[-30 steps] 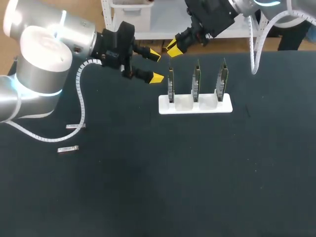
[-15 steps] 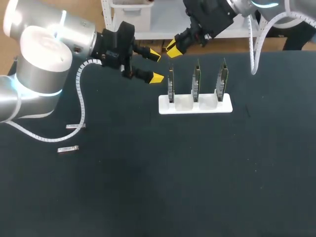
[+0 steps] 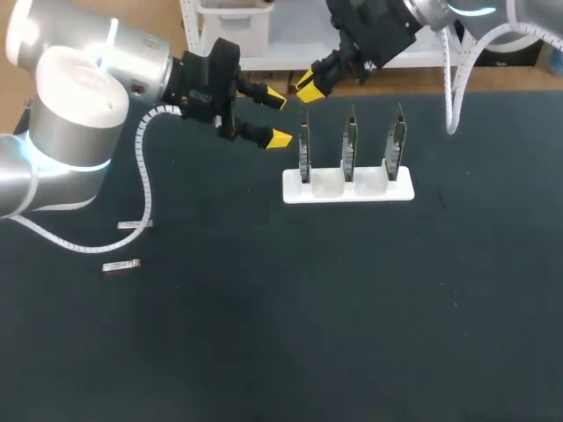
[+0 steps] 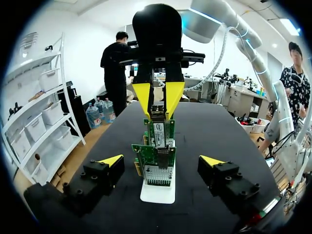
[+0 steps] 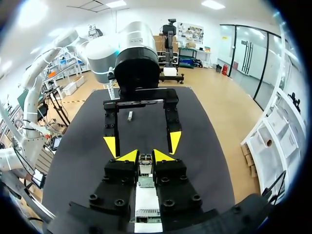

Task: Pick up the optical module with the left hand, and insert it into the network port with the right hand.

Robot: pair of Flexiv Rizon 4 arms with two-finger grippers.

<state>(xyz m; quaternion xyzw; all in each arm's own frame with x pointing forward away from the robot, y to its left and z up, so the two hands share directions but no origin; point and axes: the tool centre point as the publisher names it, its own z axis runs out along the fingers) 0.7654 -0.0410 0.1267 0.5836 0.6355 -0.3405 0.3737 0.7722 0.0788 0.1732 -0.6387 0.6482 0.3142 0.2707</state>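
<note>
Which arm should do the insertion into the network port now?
Right. The right gripper is shut on the optical module just above the network cards; the left gripper is open and empty.

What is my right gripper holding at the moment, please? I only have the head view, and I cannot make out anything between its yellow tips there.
Observer: In the right wrist view, the right gripper is shut on a small metal optical module, one tip on each side.
Operator: Thank you. Where is it relative to the cards?
Observer: In the left wrist view it hangs just above the top edge of a green network card; I cannot tell whether they touch.
Operator: And is my left gripper carrying anything?
Observer: No. The left wrist view shows the left gripper open, nothing between its fingers; the white stand sits just ahead.
</note>
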